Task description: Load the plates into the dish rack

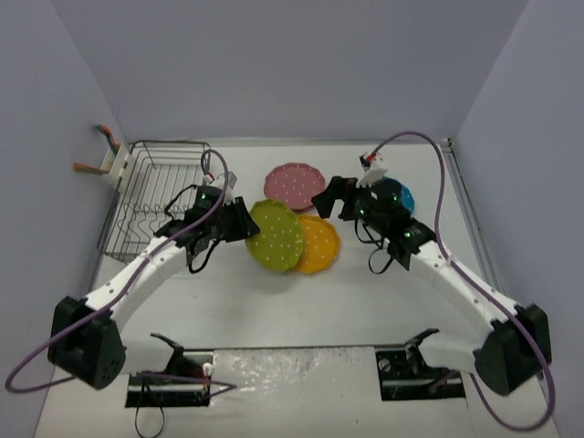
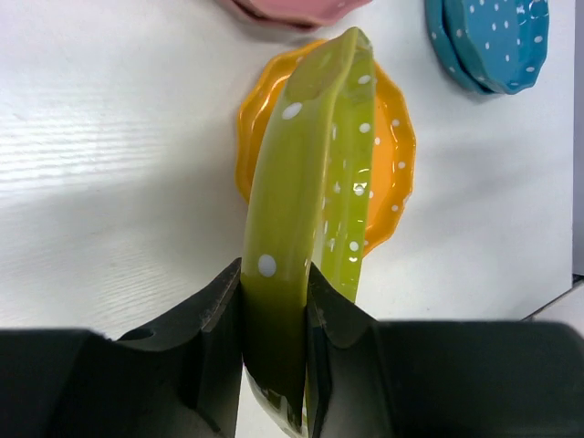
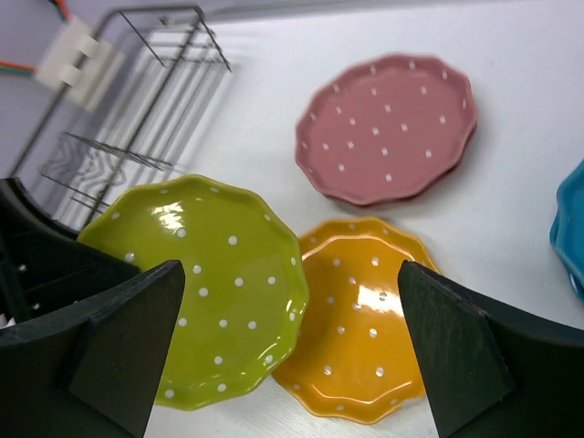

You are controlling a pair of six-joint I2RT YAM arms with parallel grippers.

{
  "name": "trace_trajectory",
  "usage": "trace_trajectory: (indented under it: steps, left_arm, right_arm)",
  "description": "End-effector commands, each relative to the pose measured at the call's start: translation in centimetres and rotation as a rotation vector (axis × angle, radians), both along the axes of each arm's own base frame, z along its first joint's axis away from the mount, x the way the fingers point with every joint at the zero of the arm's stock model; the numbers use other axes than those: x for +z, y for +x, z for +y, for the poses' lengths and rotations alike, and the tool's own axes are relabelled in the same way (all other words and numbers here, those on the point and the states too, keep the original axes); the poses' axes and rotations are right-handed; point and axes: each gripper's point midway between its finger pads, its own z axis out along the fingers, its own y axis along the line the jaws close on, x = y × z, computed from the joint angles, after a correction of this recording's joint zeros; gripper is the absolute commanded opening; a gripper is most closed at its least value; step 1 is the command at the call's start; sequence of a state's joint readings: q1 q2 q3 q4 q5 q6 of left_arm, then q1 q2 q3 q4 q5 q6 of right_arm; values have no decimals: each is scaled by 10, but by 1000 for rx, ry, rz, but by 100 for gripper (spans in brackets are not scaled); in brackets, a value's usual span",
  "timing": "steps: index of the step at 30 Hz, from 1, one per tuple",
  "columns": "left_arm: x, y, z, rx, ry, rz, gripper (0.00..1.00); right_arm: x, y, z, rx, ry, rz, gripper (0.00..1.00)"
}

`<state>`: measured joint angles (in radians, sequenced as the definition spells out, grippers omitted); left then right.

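Note:
My left gripper (image 1: 239, 224) is shut on the rim of a lime-yellow plate (image 1: 276, 235). In the left wrist view the plate (image 2: 306, 173) stands edge-on between my fingers (image 2: 219, 338), raised over an orange-yellow plate (image 2: 391, 146). The orange plate (image 1: 321, 245) lies flat on the table, partly under the lime one. A pink plate (image 1: 295, 184) lies behind them. Turquoise plates (image 1: 402, 196) lie at the right, partly hidden by my right arm. My right gripper (image 1: 330, 196) is open and empty, tilted towards the lime (image 3: 205, 283) and orange (image 3: 365, 319) plates. The black wire dish rack (image 1: 160, 196) stands at the left, with no plates in it.
A white caddy (image 1: 114, 164) hangs on the rack's far left corner, against the left wall. Grey walls enclose the table on three sides. The rack also shows in the right wrist view (image 3: 137, 109), left of the pink plate (image 3: 388, 128).

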<state>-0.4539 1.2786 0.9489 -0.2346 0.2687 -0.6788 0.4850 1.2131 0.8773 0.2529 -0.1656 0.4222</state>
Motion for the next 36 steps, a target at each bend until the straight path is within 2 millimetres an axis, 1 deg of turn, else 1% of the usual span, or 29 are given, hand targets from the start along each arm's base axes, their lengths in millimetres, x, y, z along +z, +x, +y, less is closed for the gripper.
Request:
trace_trajectory:
  steps: [1, 2, 3, 5, 7, 9, 11, 14, 15, 17, 19, 21, 22, 24, 26, 27, 31, 36]
  left_arm:
    - [115, 14, 29, 51, 39, -293, 0]
    - [122, 13, 39, 66, 80, -308, 0]
    - [130, 12, 56, 93, 135, -327, 0]
    - [144, 10, 83, 131, 212, -358, 0]
    - [155, 9, 108, 170, 295, -377, 0]
    - [162, 7, 136, 219, 397, -387, 0]
    - [181, 6, 156, 244, 468, -431, 0]
    - [198, 4, 182, 285, 588, -469, 0]
    - [202, 4, 195, 303, 658, -480, 0]
    - [209, 5, 208, 314, 737, -497, 0]
    - [215, 11, 222, 325, 821, -520, 0]
    - [211, 20, 235, 331, 866, -511, 0]
    - [213, 26, 240, 330, 891, -524, 0]
    - [211, 33, 252, 325, 914, -502, 0]
    - [217, 41, 266, 341, 942, -488, 0]
    - [220, 44, 268, 339, 948, -493, 0]
    - [233, 53, 287, 352, 952, -531, 0]
    - [223, 64, 311, 344, 950, -524, 0]
  right_arm:
    - [72, -16, -12, 15, 16, -155, 100]
    - [76, -18, -13, 15, 16, -162, 100]
    - [85, -23, -16, 15, 24, -180, 100]
    - [99, -31, -19, 17, 47, -210, 100]
    - [107, -38, -20, 25, 69, -227, 100]
    - [111, -43, -18, 44, 82, -231, 100]
    - [109, -44, -18, 48, 77, -233, 100]
    - [100, -42, -19, 46, 61, -222, 100]
    - [97, -42, -18, 46, 58, -217, 100]
    - [90, -40, -16, 53, 49, -202, 100]
    - [80, -38, -13, 66, 37, -181, 100]
    - [71, -38, -10, 80, 31, -159, 100]
    - [70, -39, -7, 99, 36, -157, 100]
    - [64, -38, -3, 115, 39, -142, 100]
    - [59, -38, 0, 133, 41, -129, 100]
    - [58, -39, 2, 141, 44, -128, 100]
    - [51, -38, 4, 151, 40, -115, 100]
    - [48, -40, 13, 190, 65, -94, 100]
